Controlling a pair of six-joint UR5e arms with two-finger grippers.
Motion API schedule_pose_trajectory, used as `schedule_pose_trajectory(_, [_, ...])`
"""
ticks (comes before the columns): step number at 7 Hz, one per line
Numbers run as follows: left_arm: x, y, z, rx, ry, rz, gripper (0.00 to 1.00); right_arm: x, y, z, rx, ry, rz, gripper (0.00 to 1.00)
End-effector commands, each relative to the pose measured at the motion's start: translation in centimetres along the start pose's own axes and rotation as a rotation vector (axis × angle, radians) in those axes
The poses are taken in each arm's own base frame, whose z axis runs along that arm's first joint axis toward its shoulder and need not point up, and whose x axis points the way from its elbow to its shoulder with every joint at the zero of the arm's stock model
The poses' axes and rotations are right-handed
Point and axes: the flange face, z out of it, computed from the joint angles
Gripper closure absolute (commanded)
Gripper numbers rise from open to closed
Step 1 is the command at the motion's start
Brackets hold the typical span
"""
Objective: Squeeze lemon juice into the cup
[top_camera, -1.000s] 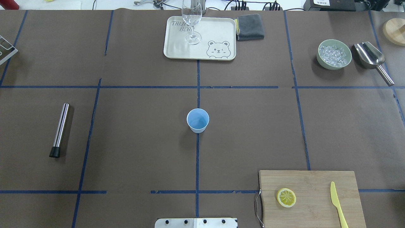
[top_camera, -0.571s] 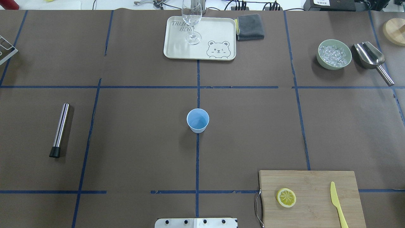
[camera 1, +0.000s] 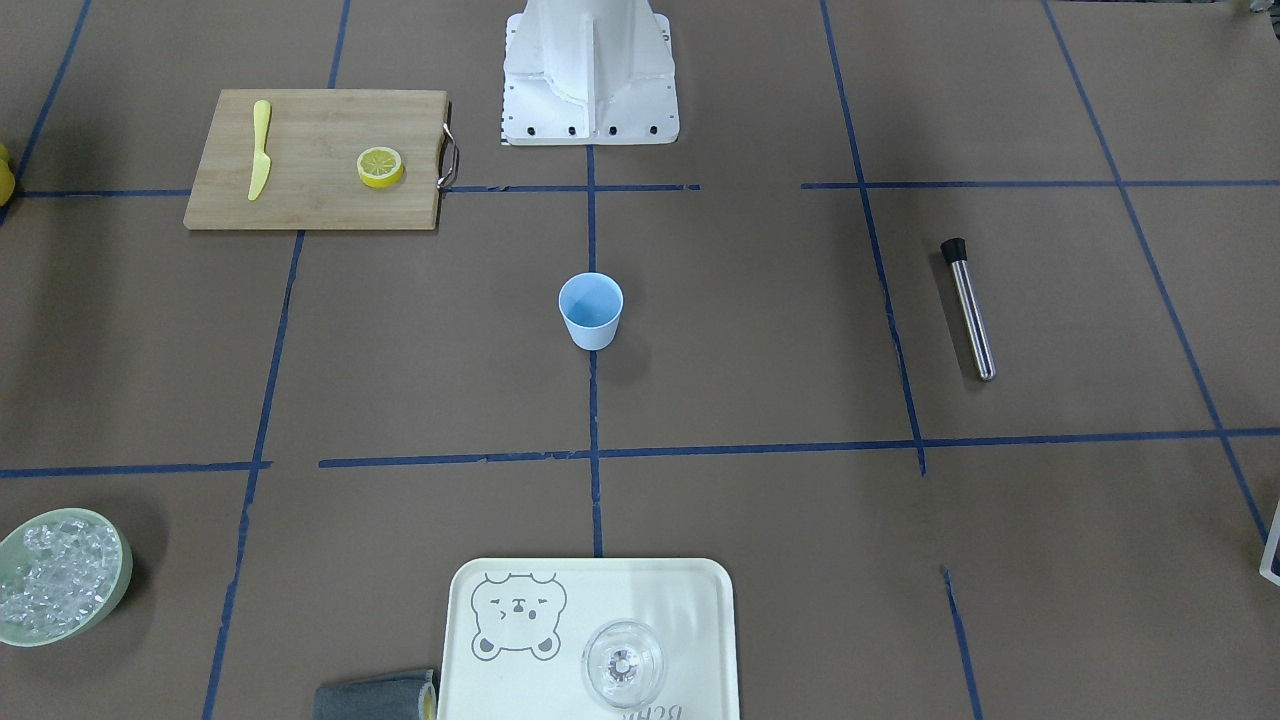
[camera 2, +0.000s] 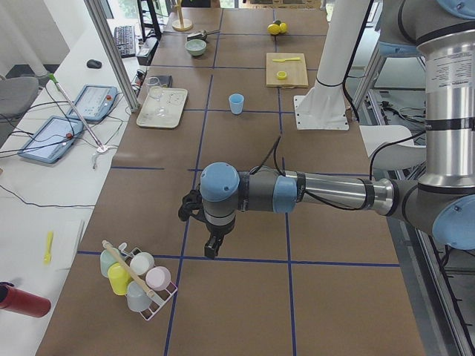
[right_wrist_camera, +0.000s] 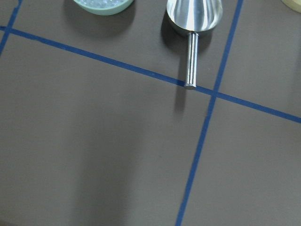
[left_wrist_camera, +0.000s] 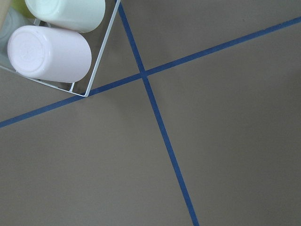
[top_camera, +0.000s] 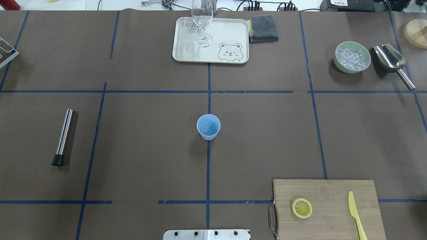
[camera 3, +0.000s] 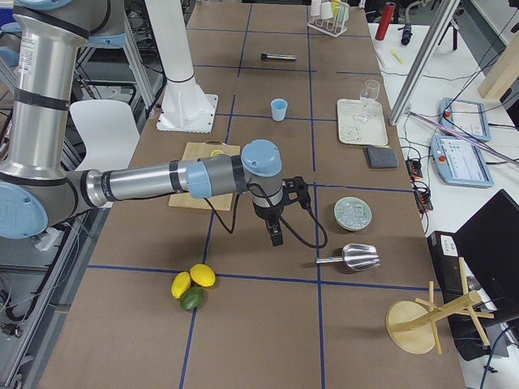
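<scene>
The lemon slice (top_camera: 302,208) lies flat on the wooden cutting board (top_camera: 333,188) at the near right of the table; it also shows in the front-facing view (camera 1: 380,166). The light-blue cup (top_camera: 208,126) stands upright and empty at the table's middle (camera 1: 590,310). Neither gripper shows in the overhead or front-facing views. The left gripper (camera 2: 213,248) hangs over bare table far out on the left end. The right gripper (camera 3: 277,235) hangs over bare table far out on the right end. I cannot tell whether either one is open or shut.
A yellow toy knife (top_camera: 355,213) lies on the board. A cream tray (top_camera: 230,33) holds a stemmed glass (top_camera: 202,20); a grey cloth (top_camera: 263,28) lies beside it. Ice bowl (top_camera: 352,57) and metal scoop (top_camera: 390,60) at far right. Metal muddler (top_camera: 63,136) at left. Cup rack (camera 2: 137,278) near the left gripper.
</scene>
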Motion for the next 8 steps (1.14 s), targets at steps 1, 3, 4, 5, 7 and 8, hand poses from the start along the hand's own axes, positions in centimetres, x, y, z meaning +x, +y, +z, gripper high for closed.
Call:
schedule_pose_trajectory(1, [0.0,0.0,0.1,-0.001,0.003,0.001,0.00,-9.8,-5.4,3.0,0.033,-0.097,0.005,0.00])
schedule_pose_trajectory(3, [0.1,0.0,0.1,0.002,0.003,0.003,0.00,-19.7,-5.2,4.6,-0.012,-0.126,0.001,0.00])
schedule_pose_trajectory(4, [0.1,0.0,0.1,0.002,0.003,0.003,0.00,-25.4,-4.1,3.7,-0.007,-0.138,0.056,0.00])
schedule_pose_trajectory(5, [0.1,0.0,0.1,0.001,0.004,0.002,0.00,-31.1,-2.4,4.1,-0.008,-0.138,0.101,0.00])
schedule_pose_trajectory(7, [0.1,0.0,0.1,0.001,0.004,0.002,0.00,-40.6,2.3,6.5,0.020,-0.105,0.205,0.00])
schedule_pose_trajectory(8, [0.1,0.0,0.0,0.002,0.003,0.003,0.00,-43.5,4.6,8.2,0.030,-0.085,0.238,0.00])
